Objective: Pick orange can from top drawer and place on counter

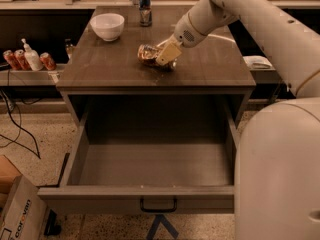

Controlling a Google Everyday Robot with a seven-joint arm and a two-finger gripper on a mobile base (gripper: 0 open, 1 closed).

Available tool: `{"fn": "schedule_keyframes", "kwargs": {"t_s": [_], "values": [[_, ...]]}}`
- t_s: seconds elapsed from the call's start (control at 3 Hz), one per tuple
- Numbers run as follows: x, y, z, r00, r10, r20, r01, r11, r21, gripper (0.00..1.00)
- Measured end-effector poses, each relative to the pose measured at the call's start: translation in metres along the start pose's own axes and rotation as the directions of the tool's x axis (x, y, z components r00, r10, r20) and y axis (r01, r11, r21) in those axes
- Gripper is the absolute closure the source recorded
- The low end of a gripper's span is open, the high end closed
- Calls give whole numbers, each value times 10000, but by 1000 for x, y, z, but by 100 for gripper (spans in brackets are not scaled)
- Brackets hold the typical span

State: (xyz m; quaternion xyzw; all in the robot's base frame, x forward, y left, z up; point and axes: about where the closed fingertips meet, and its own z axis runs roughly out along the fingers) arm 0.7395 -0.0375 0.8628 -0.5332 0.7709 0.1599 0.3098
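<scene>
The orange can [147,53] lies on its side on the counter [115,69], near the middle of the top. My gripper [161,60] reaches down from the upper right, and its cream fingers [168,53] are opening around the can's right end. The can rests on or just above the wood. The top drawer [150,166] is pulled fully open below the counter and holds nothing. Its dark handle [158,204] faces the camera. A white arc [220,35] shows on the counter behind my arm.
A white bowl [107,26] stands at the counter's back left and a slim blue-and-silver can [145,6] at the back middle. Red cans [13,59] and a soap bottle [31,57] sit on a low shelf at left. A cardboard box [17,215] is on the floor.
</scene>
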Motion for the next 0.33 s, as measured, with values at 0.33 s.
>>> {"fn": "schedule_keyframes", "kwargs": {"t_s": [0.33], "values": [[0,1,3,10000,-2,-13,2,10000,-46,0]]}}
